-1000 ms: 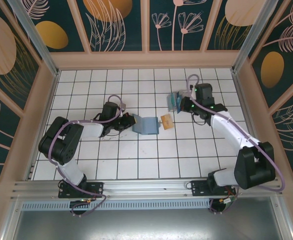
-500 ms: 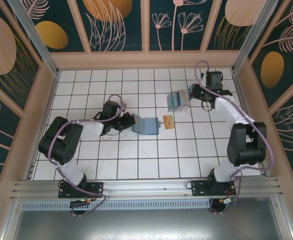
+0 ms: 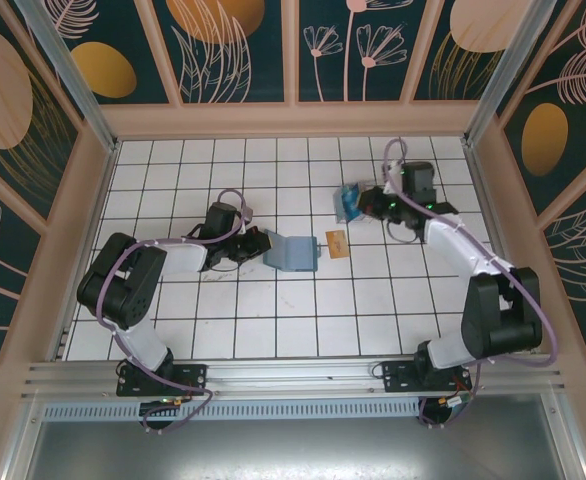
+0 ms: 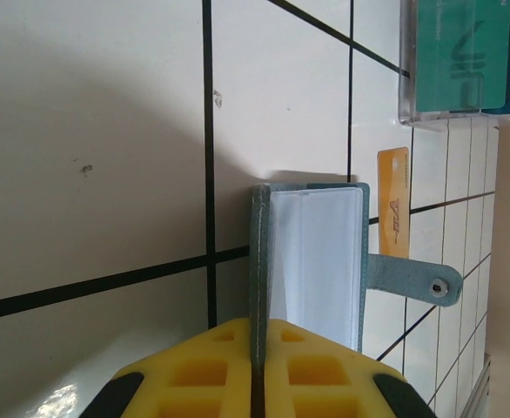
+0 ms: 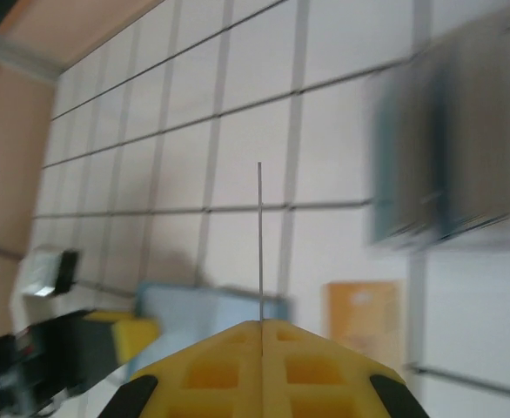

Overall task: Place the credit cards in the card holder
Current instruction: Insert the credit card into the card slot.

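Observation:
The card holder (image 3: 295, 252) lies open on the tiles, its pale blue-grey inner face (image 4: 316, 261) up. My left gripper (image 4: 258, 326) is shut on its upright blue-grey flap (image 4: 259, 252); it is also seen from above (image 3: 256, 246). A tan-orange credit card (image 3: 336, 243) lies flat just right of the wallet, beside its snap strap (image 4: 412, 280). My right gripper (image 5: 261, 324) is shut on a thin credit card (image 5: 260, 235) seen edge-on, held above the tiles short of the wallet (image 5: 211, 315). From above, this gripper (image 3: 363, 205) hangs by the clear box.
A clear plastic box (image 4: 464, 61) with teal and blue cards stands behind the orange card (image 5: 364, 318), blurred in the right wrist view (image 5: 451, 131). Wooden walls (image 3: 293, 120) ring the white tiled table.
My right gripper has swung a little away from the clear box and back to it, with a card in it. The left gripper and wallet have stayed put.

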